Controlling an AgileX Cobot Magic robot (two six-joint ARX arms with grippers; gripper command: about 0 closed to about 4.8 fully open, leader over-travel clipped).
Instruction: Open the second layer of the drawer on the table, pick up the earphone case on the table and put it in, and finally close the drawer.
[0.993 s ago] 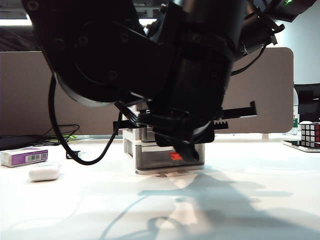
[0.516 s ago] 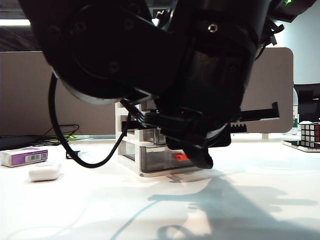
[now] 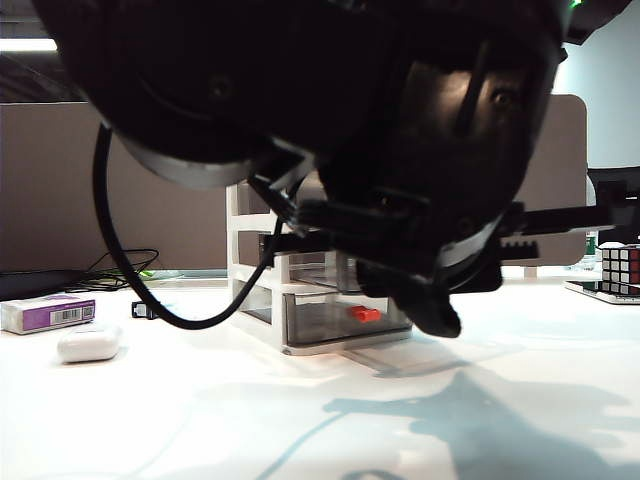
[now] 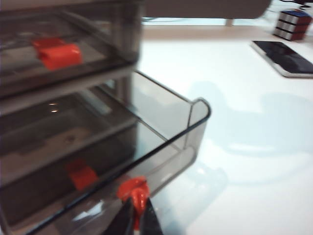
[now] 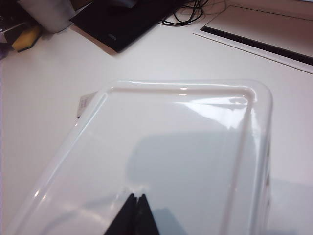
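The drawer [image 3: 237, 232], a white-framed three-tier unit, stands mid-table. Its second layer [image 4: 196, 121], smoky grey, is pulled well out. My left gripper [image 4: 139, 199] is shut on that layer's orange-red handle [image 4: 133, 188]. In the exterior view the left gripper [image 3: 436, 318] and its arm fill the foreground and hide the open layer. Only the bottom drawer's handle [image 3: 365, 313] shows there. The earphone case [image 3: 90, 343], white and rounded, lies on the table [image 3: 200, 400] far left, well apart from both grippers. My right gripper [image 5: 136, 196] is shut, empty, above the drawer unit's white top [image 5: 254, 98].
A white-and-purple box [image 3: 48, 313] lies behind the case, with a small black clip [image 3: 145, 310] near it. A Rubik's cube [image 3: 620, 265] and a dark flat device [image 4: 286, 56] sit at the right. Dark gear and cables [image 5: 127, 19] lie beyond the drawer unit.
My left gripper has swung right and nearer the camera, still shut on the handle, drawing the second layer further out. The drawer unit looks slightly turned. The earphone case has not moved.
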